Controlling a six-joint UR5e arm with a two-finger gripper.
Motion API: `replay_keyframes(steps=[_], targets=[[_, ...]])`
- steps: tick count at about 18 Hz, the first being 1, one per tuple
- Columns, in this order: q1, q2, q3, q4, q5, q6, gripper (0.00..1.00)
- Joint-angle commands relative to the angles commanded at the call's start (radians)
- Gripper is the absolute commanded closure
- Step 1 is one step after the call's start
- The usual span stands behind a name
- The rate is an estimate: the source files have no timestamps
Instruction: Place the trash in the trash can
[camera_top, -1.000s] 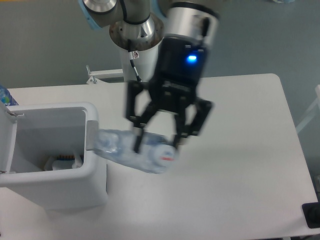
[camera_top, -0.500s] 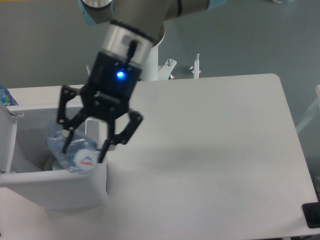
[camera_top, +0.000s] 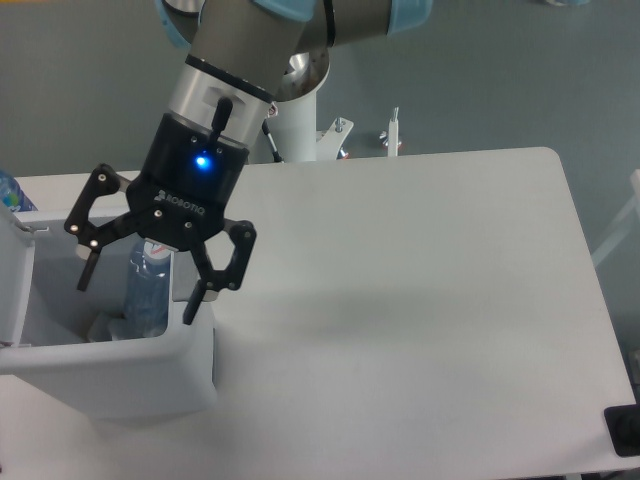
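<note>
Nearest you, at the lower left, sits the trash can (camera_top: 110, 375), a boxy white bin with a thick rounded rim, resting on the white table (camera_top: 420, 300). Its lid (camera_top: 12, 285) stands flipped up along the left edge of the opening.

Look inside the bin and you see the crushed bottle (camera_top: 147, 290): clear plastic with a bluish tint, standing nearly upright against the right inner wall. Its lower end is down in the bin, and its top reaches about the height of the rim. Beside its base, on the bin floor, you can make out a small pale scrap (camera_top: 102, 326), too dim to identify.

Directly above the opening hangs the gripper (camera_top: 138, 288). Its two black fingers are spread wide, one over the left part of the opening and the other (camera_top: 200, 295) at the right rim. The bottle stands in the gap between them, and neither finger touches it, so the jaws hold nothing.

Behind the fingers you see the black gripper body with a lit blue light (camera_top: 203, 161), then the silver wrist of the arm (camera_top: 250, 50) rising to the top edge. Farther back stands the arm's white pedestal (camera_top: 300, 125) against grey floor.
</note>
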Motion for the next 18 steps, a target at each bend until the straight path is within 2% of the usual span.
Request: replay_keyframes(steps=[2, 6, 10, 12, 15, 18], targets=[[0.017, -0.018, 0.051, 0.0, 0.117, 0.003, 0.0], [0.1, -0.022, 0.066, 0.003, 0.159, 0.082, 0.0], [0.155, -0.009, 0.062, -0.011, 0.327, 0.367, 0.0], [0.157, 0.001, 0.048, -0.049, 0.394, 0.486, 0.0], [0.16, 0.011, 0.025, -0.144, 0.505, 0.668, 0.0], [0.164, 0.011, 0.019, -0.159, 0.559, 0.796, 0.0]])
